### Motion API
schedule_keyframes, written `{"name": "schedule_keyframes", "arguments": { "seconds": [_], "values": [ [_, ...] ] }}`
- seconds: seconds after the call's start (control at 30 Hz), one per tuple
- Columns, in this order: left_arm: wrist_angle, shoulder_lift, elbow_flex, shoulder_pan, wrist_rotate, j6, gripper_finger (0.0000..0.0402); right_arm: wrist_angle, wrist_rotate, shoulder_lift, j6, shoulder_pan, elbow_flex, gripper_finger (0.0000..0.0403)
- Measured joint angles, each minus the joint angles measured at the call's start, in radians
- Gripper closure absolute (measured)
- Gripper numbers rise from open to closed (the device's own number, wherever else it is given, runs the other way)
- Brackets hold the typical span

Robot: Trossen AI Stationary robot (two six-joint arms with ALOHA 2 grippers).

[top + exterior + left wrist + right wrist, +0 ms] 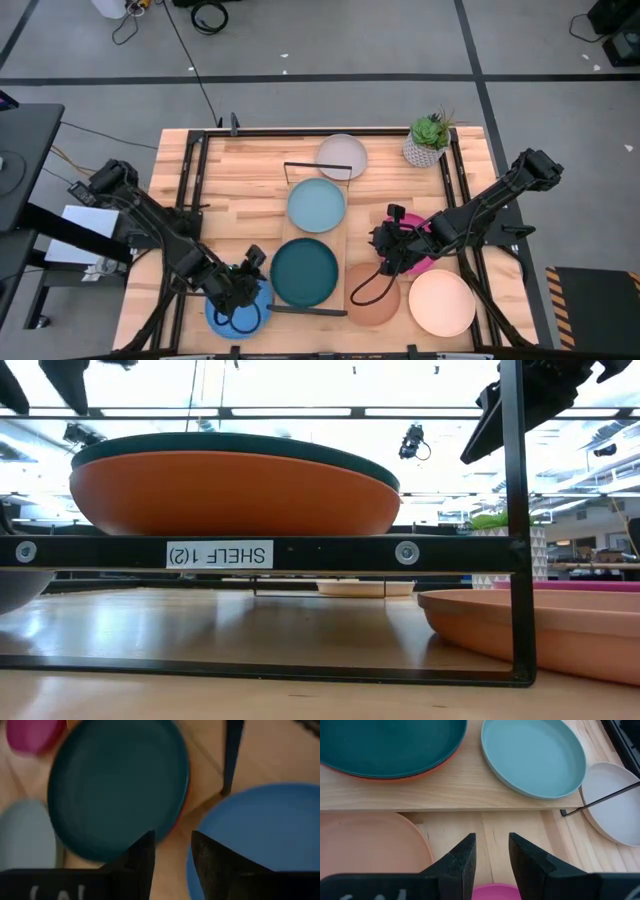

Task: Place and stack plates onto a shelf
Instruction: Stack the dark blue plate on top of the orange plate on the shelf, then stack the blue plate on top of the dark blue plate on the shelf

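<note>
On the shelf (336,243), the dark teal plate (304,272) on the orange plate (230,493) fills the near end and the light blue plate (317,204) the far end. Only narrow bare board shows between them. The black wire frames (318,167) close both short ends. The far left of the desk (245,165) lies free. A potted plant (429,140) stands at the far right corner.

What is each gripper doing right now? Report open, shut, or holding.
Left gripper: open, empty, above the bright blue plate.
Right gripper: open, empty, above the magenta plate.
</note>
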Motion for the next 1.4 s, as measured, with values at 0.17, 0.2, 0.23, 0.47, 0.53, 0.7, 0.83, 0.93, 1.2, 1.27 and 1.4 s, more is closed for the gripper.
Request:
{"name": "schedule_keyframes", "arguments": {
  "seconds": [0.17, 0.2, 0.23, 0.47, 0.53, 0.7, 0.83, 0.93, 1.2, 1.27, 1.4],
  "values": [
    [-0.016, -0.052, -0.122, -0.013, 0.046, -0.24, 0.0282, -0.004, 0.0, 0.0, -0.011, 0.0, 0.0, 0.0281],
    [-0.023, -0.06, -0.149, -0.016, 0.046, -0.307, 0.0284, -0.004, 0.0, 0.0, -0.014, 0.0, 0.0, 0.0281],
    [-0.024, -0.062, -0.174, -0.017, 0.046, -0.38, 0.0286, -0.004, 0.0, 0.0, -0.016, 0.0, 0.0, 0.0281],
    [-0.128, -0.065, -0.243, 0.025, 0.117, -0.868, 0.0297, 0.003, 0.001, 0.0, -0.017, 0.0, 0.0, 0.0281],
    [-0.171, -0.064, -0.249, 0.054, 0.162, -0.946, 0.0298, 0.015, 0.001, 0.0, -0.018, 0.0, 0.0, 0.0281],
    [-0.174, -0.064, -0.249, 0.091, 0.269, -0.96, 0.0292, 0.048, 0.002, 0.0, -0.069, -0.017, 0.0, 0.0281],
    [-0.177, -0.064, -0.249, 0.092, 0.306, -0.943, 0.0292, 0.062, -0.001, 0.0, -0.088, -0.036, 0.0, 0.0281],
    [-0.177, -0.064, -0.249, 0.092, 0.308, -0.946, 0.0292, 0.062, -0.014, 0.0, -0.089, -0.039, 0.0, 0.0281],
    [-0.162, -0.064, -0.25, 0.077, 0.284, -0.968, 0.0292, 0.062, -0.021, 0.0, -0.089, -0.039, 0.0, 0.0281],
    [-0.108, -0.064, -0.276, 0.076, 0.282, -0.97, 0.0292, 0.062, -0.023, 0.0, -0.089, -0.039, 0.0, 0.0281],
    [-0.002, -0.064, -0.363, 0.079, 0.33, -0.981, 0.0292, 0.062, -0.023, 0.0, -0.096, -0.039, 0.0, 0.0281]
  ]
}}
